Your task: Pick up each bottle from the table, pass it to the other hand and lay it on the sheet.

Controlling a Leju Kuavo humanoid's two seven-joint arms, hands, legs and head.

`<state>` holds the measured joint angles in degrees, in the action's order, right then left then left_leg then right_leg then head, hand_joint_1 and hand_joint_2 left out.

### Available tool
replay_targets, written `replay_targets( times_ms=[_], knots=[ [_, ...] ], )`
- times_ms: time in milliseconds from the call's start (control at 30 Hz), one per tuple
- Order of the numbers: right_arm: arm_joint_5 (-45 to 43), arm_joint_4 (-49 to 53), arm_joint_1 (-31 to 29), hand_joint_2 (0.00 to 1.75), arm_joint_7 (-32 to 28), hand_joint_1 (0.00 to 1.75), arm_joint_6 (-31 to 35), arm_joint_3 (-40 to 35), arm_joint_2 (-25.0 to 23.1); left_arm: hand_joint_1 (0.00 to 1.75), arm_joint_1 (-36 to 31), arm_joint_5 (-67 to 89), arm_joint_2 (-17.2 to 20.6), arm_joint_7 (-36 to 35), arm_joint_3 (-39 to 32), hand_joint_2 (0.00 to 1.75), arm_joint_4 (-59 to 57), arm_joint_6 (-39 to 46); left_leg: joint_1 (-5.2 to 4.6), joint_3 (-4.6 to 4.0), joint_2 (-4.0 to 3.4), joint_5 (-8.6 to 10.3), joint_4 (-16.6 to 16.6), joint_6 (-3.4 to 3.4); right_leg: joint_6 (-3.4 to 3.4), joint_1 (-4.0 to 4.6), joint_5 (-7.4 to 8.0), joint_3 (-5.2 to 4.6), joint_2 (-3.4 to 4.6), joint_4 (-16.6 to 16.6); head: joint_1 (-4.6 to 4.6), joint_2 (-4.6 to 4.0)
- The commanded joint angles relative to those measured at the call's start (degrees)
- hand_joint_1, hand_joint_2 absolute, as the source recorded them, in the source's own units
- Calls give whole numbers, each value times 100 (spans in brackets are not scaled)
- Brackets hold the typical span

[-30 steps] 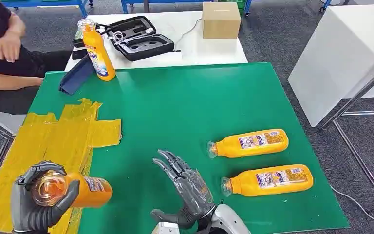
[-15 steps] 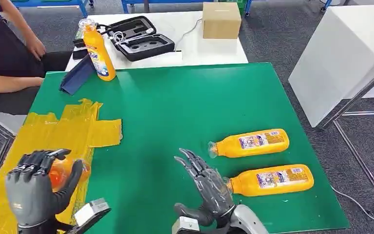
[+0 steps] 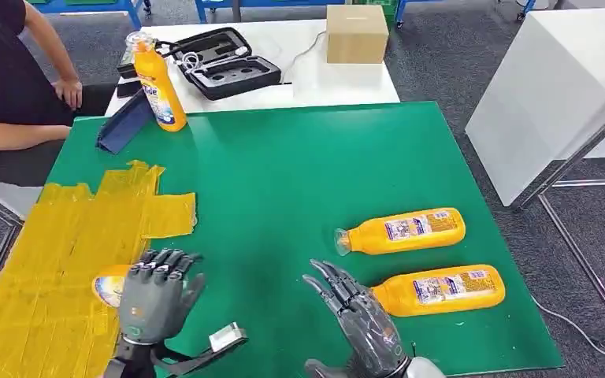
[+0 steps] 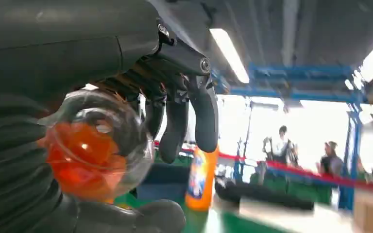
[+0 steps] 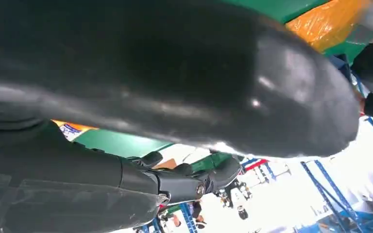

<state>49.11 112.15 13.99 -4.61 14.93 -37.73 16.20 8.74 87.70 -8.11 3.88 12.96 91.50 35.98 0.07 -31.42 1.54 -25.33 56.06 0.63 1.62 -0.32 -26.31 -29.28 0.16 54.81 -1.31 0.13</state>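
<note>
My left hand (image 3: 155, 295) grips an orange bottle (image 3: 111, 287) low over the yellow sheet (image 3: 63, 260) near the table's front edge. The left wrist view shows the bottle's clear neck (image 4: 94, 141) inside my curled fingers (image 4: 175, 121). My right hand (image 3: 358, 315) hovers above the green table with its fingers spread and nothing in it. Two more orange bottles lie on their sides to its right, one farther back (image 3: 402, 230) and one nearer (image 3: 439, 289). Another orange bottle (image 3: 159, 83) stands upright at the table's far left corner.
A person (image 3: 8, 75) sits at the far left beside the table. Behind the green table (image 3: 299, 173) stands a white table with an open black case (image 3: 220, 63) and a cardboard box (image 3: 356, 31). A dark blue object (image 3: 124, 124) lies by the upright bottle.
My left hand has turned over and carried the bottle down and rightward to the sheet's inner edge. My right hand has drawn back to the right, toward the lying bottles. The person's arm has shifted.
</note>
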Motion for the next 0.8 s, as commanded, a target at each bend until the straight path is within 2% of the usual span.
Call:
replay_targets(
  times_ms=[33,100,167,300,400,433,467,500,533,567,633,667,700,733,767,800],
  knots=[
    [-375,-233,-362,0,-304,0,-156,-60,369,175,-1685,230,318,-1467,1156,175,-4920,402,-7,34,0,5,-23,3,1,-5,7,24,-9,-19,0,0],
    [-419,-238,-368,0,-370,0,-209,8,362,175,-1747,230,317,-1514,1164,175,-5092,402,-2,24,-25,6,-23,0,-1,0,16,46,11,-21,0,0],
    [-601,-207,-395,0,-601,0,-388,207,385,175,-1922,29,191,-1050,680,175,-5801,402,0,30,-58,-1,-21,0,0,6,16,51,44,-20,-2,0],
    [-723,-213,-456,0,-810,0,-597,351,390,175,-1997,-391,208,-540,224,175,-6409,383,-1,38,-42,-1,-14,0,2,4,8,56,41,-13,-2,0],
    [-712,-299,-510,0,-947,0,-791,451,277,175,-2048,-938,127,95,-297,175,-6595,8,3,49,-15,0,-14,0,3,8,8,81,9,-15,2,0],
    [-705,-328,-525,0,-982,0,-838,488,248,0,-2035,-1228,82,433,-512,175,-6561,-140,0,57,-13,-5,-15,2,3,6,5,98,12,-12,0,0],
    [-716,-372,-569,0,-1050,0,-920,499,234,0,-2021,-1492,88,860,-629,175,-6529,-454,3,56,-34,-4,-18,1,1,10,15,96,28,-16,-2,0],
    [-739,-410,-590,0,-1089,0,-953,536,218,0,-1955,-1803,94,1223,-792,175,-6427,-537,-6,78,-20,-14,-16,16,16,3,0,121,18,-12,-2,0],
    [-740,-422,-568,0,-1120,0,-966,577,212,0,-1884,-2053,111,1485,-896,0,-6296,-516,-9,101,0,-25,-13,18,17,-1,-15,125,7,-9,2,0],
    [-739,-417,-546,0,-1129,0,-964,586,218,0,-1855,-2180,114,1602,-975,0,-6222,-523,-6,65,-24,-23,-11,28,15,3,3,56,27,-6,2,0],
    [-725,-392,-495,0,-1146,0,-932,579,239,0,-1775,-2480,118,1861,-1164,0,-5947,-599,-14,83,-2,-112,0,20,-15,-18,-116,132,-2,19,-2,0],
    [-724,-376,-477,0,-1146,0,-915,573,251,0,-1745,-2589,112,1968,-1219,0,-5837,-616,-8,43,-35,-123,6,4,-22,-18,-114,77,18,28,2,0],
    [-722,-352,-455,0,-1145,0,-895,559,278,0,-1694,-2767,107,2153,-1292,0,-5669,-624,-15,101,-23,-200,18,0,-14,-26,-129,131,-6,34,-4,0],
    [-723,-337,-439,0,-1145,0,-885,555,295,0,-1681,-2784,123,2162,-1290,0,-5620,-677,-23,129,-13,-184,9,16,7,-21,-113,154,-10,16,-4,0],
    [-723,-337,-439,0,-1145,0,-885,555,295,0,-1681,-2784,123,2162,-1290,0,-5620,-677,-12,90,-37,-90,-7,34,3,-10,-59,112,11,-2,2,0],
    [-723,-337,-439,0,-1145,0,-885,555,295,0,-1681,-2784,123,2162,-1290,0,-5620,-677,-22,99,-29,-52,-16,35,-5,-12,-33,119,4,4,0,0]
  ],
)
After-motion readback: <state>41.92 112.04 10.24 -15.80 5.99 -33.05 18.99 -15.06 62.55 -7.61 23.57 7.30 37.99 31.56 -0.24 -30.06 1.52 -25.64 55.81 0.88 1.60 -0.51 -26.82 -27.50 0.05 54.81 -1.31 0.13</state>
